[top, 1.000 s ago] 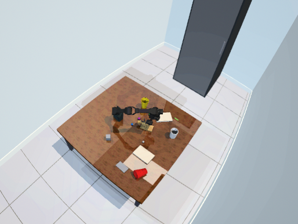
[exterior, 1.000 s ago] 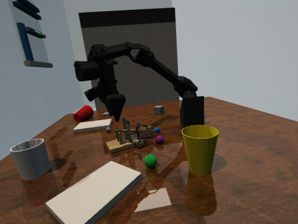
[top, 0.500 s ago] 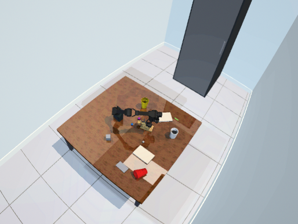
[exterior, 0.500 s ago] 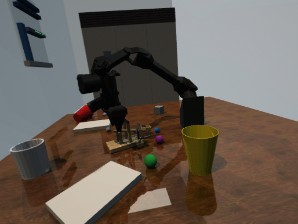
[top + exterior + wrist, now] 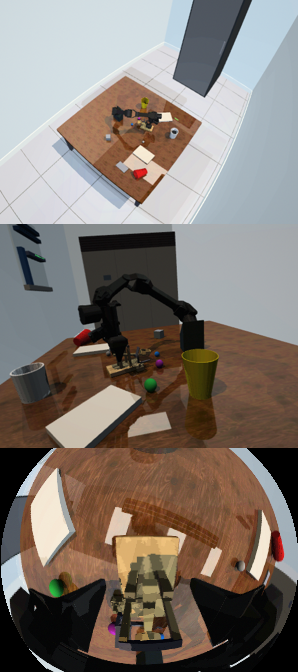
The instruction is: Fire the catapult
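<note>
Exterior view, left to right. White mug (image 5: 173,134) (image 5: 30,385): standing upright on the surface (image 5: 95,116) (image 5: 246,363) (image 5: 175,478), well apart from the hand. Hand (image 5: 149,126) (image 5: 119,361) (image 5: 148,583): being held pointing down at the catapult, its fingers being kept wide open, nothing being gripped. Catapult (image 5: 147,127) (image 5: 114,370) (image 5: 147,548): being straddled, lying below and between the fingers. Green ball (image 5: 150,385) (image 5: 56,587), blue ball (image 5: 132,124) (image 5: 156,354) (image 5: 162,637), purple ball (image 5: 139,118) (image 5: 159,364) (image 5: 113,628): resting outside the grip; which is being required cannot be told. Yellow cup (image 5: 145,103) (image 5: 200,375): standing upright.
</note>
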Controlling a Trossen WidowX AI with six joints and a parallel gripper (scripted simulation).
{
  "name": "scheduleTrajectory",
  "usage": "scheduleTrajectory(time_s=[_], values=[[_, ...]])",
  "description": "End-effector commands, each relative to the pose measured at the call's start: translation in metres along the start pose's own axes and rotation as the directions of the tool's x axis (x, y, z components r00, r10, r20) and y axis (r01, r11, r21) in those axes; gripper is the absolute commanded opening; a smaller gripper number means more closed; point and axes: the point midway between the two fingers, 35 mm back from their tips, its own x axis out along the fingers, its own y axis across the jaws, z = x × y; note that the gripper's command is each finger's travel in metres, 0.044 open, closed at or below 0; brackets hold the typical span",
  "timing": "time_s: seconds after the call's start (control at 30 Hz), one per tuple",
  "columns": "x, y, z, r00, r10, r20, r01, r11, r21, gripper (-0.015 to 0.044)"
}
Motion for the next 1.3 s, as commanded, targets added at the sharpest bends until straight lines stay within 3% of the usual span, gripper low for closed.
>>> scheduleTrajectory(time_s=[0.0,0.47,0.87,1.07,1.17,1.27], values=[[0.007,0.0,0.0,1.0,-0.004,0.001,0.004,1.0,-0.006,0.044],[0.027,0.0,-0.001,1.0,-0.005,0.0,0.005,1.0,-0.005,0.044],[0.024,0.0,-0.001,1.0,-0.001,-0.002,0.001,1.0,0.0,0.0125],[0.021,0.0,-0.001,1.0,-0.001,-0.002,0.001,1.0,0.0,0.0065],[-0.015,0.0,0.0,1.0,0.001,-0.001,-0.001,1.0,-0.001,0.0],[-0.026,0.0,-0.001,1.0,0.001,-0.001,-0.001,1.0,-0.001,0.0]])
